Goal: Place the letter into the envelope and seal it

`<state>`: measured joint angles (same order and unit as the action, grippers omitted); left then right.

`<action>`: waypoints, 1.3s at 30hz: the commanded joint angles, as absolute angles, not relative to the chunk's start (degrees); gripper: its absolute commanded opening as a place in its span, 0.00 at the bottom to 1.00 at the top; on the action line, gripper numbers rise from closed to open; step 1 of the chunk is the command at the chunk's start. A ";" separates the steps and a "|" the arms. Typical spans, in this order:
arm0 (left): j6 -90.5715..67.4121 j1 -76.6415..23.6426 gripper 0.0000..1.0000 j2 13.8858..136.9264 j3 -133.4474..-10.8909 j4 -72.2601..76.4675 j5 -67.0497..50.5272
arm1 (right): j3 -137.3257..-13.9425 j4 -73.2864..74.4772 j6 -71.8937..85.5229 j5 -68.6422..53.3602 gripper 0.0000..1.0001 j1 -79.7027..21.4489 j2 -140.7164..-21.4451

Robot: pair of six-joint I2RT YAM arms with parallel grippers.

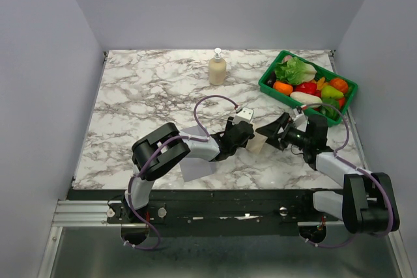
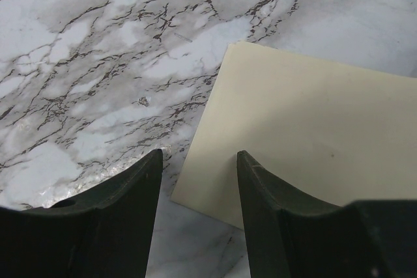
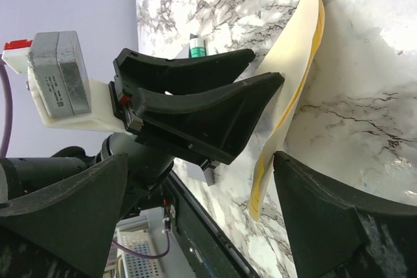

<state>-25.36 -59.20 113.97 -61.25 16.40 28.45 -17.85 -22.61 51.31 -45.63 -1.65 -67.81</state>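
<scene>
Left gripper and right gripper fingers apart; bowed letter should be clamped squarely, then carried to envelope at near tabletop edge.

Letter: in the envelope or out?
Out. The letter lies uncovered on the table, one edge curling up in the right wrist view; the envelope lies apart, partly under the left arm.
</scene>
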 commanded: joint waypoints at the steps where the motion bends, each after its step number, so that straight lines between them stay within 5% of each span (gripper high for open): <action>1: -26.89 -58.80 0.57 115.75 -59.85 14.06 25.93 | -19.86 -18.82 48.61 -44.57 0.89 -1.32 -68.99; 12: -27.16 -58.80 0.58 114.79 -59.50 14.41 25.05 | -21.36 -11.07 44.30 -34.54 0.54 -1.32 -69.08; 15: -27.51 -58.80 0.57 114.61 -59.50 14.50 24.70 | -21.62 -11.51 44.21 -33.84 0.39 -1.32 -70.22; 16: -27.42 -58.80 0.58 114.35 -59.50 14.50 24.70 | -21.62 -11.60 44.21 -33.75 0.26 -1.32 -70.57; 20: -27.25 -58.71 0.58 111.63 -59.50 13.54 24.87 | -21.53 -11.17 43.60 -32.53 0.01 -1.32 -70.75; 33: -20.40 -55.55 0.85 84.30 -63.89 1.34 26.28 | -27.93 -5.63 36.05 -40.86 0.01 -1.32 -63.46; 39: -11.96 -53.53 0.95 70.59 -67.76 -8.94 14.11 | -34.62 -3.70 29.98 -56.41 0.01 -1.49 -59.69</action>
